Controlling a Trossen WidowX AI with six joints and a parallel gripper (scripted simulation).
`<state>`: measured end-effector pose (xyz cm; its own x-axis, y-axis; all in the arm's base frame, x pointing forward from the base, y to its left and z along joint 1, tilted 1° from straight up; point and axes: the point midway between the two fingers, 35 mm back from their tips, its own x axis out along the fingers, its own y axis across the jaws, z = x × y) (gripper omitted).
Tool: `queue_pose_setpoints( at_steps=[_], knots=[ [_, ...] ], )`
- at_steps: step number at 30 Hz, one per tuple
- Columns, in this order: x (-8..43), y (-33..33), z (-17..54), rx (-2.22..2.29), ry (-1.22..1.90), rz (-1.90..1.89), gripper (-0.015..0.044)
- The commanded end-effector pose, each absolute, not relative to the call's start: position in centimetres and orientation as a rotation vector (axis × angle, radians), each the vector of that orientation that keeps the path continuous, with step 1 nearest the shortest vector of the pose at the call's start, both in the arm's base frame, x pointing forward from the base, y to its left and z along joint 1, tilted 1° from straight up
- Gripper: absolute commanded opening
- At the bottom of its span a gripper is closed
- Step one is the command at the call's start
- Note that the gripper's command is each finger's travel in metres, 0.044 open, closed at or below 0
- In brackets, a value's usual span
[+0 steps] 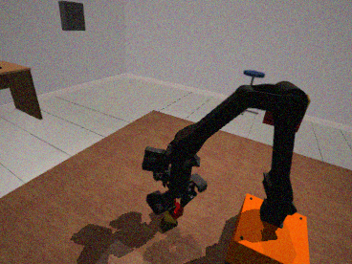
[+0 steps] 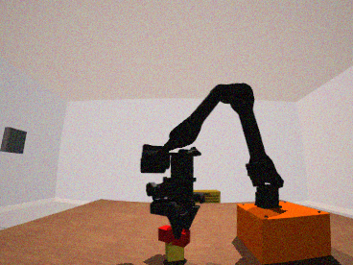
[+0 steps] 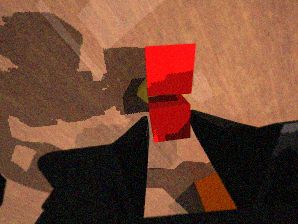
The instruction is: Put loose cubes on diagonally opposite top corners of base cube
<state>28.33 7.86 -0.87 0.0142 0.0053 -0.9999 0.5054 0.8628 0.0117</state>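
The yellow base cube (image 1: 168, 222) (image 2: 175, 252) (image 3: 143, 93) stands under both red cubes, mostly hidden from above. One red cube (image 2: 166, 234) (image 3: 170, 65) rests on its far side in the wrist view. The other red cube (image 3: 169, 120) lies on its near side, between the fingers, with a dark narrow gap between the two cubes. Both look about level. My gripper (image 1: 179, 203) (image 2: 178, 234) (image 3: 167, 117) points down around the near cube, its fingers slightly open with very thin clearance. In the top view the fingers hide most of the red cubes.
The orange block (image 1: 292, 234) (image 2: 297, 235) (image 3: 214, 193) under the arm's base stands to the right. The brown table top (image 1: 120, 158) (image 2: 72, 230) carries the arm's shadows. A yellow object (image 2: 211, 196) shows far behind the gripper. A wooden table (image 1: 26, 88) stands at the far left.
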Motion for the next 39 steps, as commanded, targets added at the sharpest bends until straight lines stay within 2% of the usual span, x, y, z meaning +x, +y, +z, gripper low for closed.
queue_pose_setpoints(
  at_steps=[1,39],
  knots=[
    [28.3,7.9,-0.9,0.425,1.519,-0.404,0.0205],
    [28.3,7.8,5.1,0.422,1.518,-0.408,0.0205]
  ],
)
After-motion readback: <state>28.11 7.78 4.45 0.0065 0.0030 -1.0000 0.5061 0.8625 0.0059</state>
